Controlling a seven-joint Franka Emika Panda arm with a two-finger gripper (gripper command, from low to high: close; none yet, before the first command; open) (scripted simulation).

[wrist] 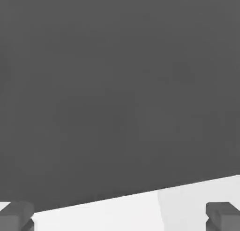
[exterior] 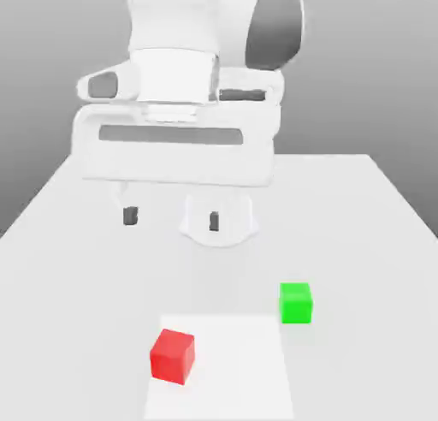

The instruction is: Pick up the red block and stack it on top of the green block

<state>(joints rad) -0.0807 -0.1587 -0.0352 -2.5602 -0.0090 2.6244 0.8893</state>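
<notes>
Exterior view: pincer (exterior: 172,216) hangs open and empty, well apart from the red block (exterior: 173,355) resting on the bench (exterior: 359,231) near the green block (exterior: 296,302); an off-centre descent could nudge it away.

Red block (exterior: 173,356) near green block (exterior: 296,302), apart.

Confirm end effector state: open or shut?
Open. The end effector fingertips stand wide apart above the table, nothing between them.
</notes>
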